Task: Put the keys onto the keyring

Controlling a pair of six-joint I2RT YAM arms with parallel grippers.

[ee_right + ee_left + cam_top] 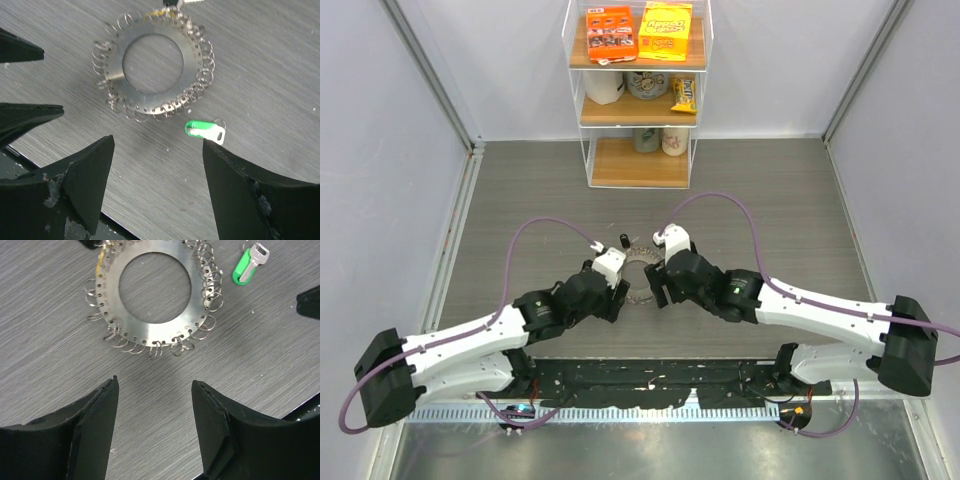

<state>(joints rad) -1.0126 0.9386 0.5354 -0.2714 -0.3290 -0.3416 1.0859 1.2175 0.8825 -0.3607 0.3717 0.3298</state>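
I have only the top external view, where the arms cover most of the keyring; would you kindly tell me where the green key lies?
Observer: The green key lies flat on the table, beside the keyring and clear of it.
Operator: Thank you. Is anything being held?
Observer: No. The left hand and the right hand are both open and empty.
Operator: And the other loose key?
Observer: The black key has its brassy part over the keyring's rim. I cannot tell whether it is threaded on.
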